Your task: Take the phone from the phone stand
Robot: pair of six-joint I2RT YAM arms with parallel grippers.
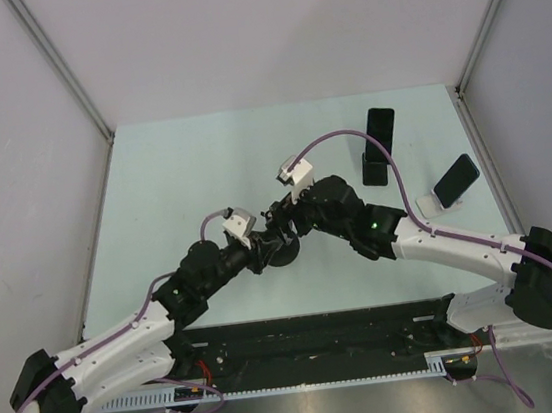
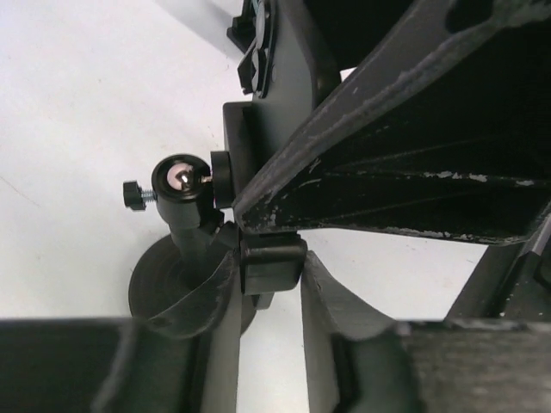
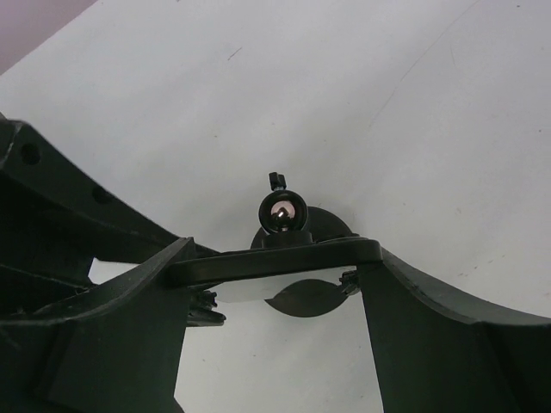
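Right tool (image 3: 275,265) clamps the slim black phone (image 3: 258,260) by its edges at the table (image 1: 199,155) centre; my left tool (image 2: 271,275) pinches the black round-based phone stand (image 2: 181,185).

Black and white machines on a pale mint table (image 1: 200,165).
The phone stand (image 2: 185,224) is black with a shiny silver ball (image 3: 281,212); the phone (image 3: 275,258) has a black edge. The left arm (image 1: 122,346) and right arm (image 1: 462,244) are white with black joints, their cables (image 1: 333,139) purple. A small green light (image 1: 372,225) glows on the right arm.
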